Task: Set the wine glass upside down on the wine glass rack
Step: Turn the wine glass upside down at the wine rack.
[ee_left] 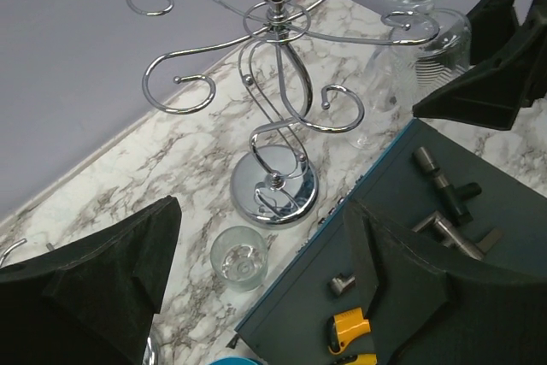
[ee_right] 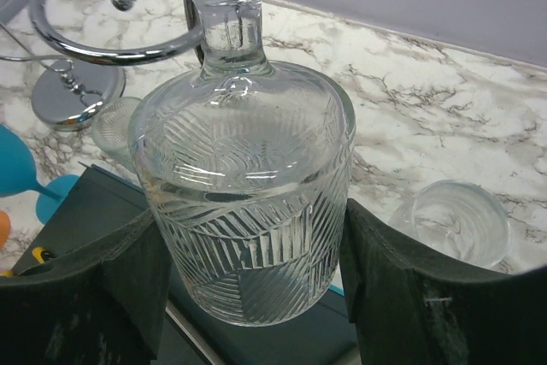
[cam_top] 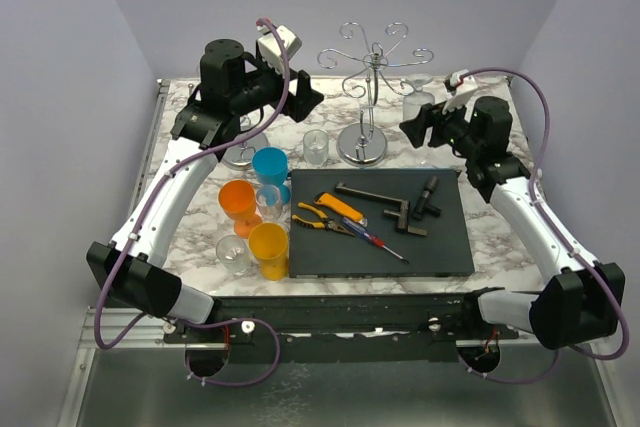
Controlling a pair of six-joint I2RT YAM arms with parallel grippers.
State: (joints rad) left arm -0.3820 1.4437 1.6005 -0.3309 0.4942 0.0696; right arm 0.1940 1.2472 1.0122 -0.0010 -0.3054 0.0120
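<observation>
Your right gripper (ee_right: 252, 245) pinches the upside-down wine glass (ee_right: 248, 151), stem beside a wine glass rack (ee_right: 111, 49) hook. Your left gripper (ee_left: 265, 271) is spread wide, holding nothing.

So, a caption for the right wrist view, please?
Right claw holding ribbed clear wine glass upside down, stem beside chrome rack hook.

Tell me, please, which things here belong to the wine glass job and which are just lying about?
Job in hand: wine glass, wine glass rack, right end effector holding it.
Lying about: blue cup, orange cup, yellow cup, clear tumbler, pliers, screwdriver, dark mat.
</observation>
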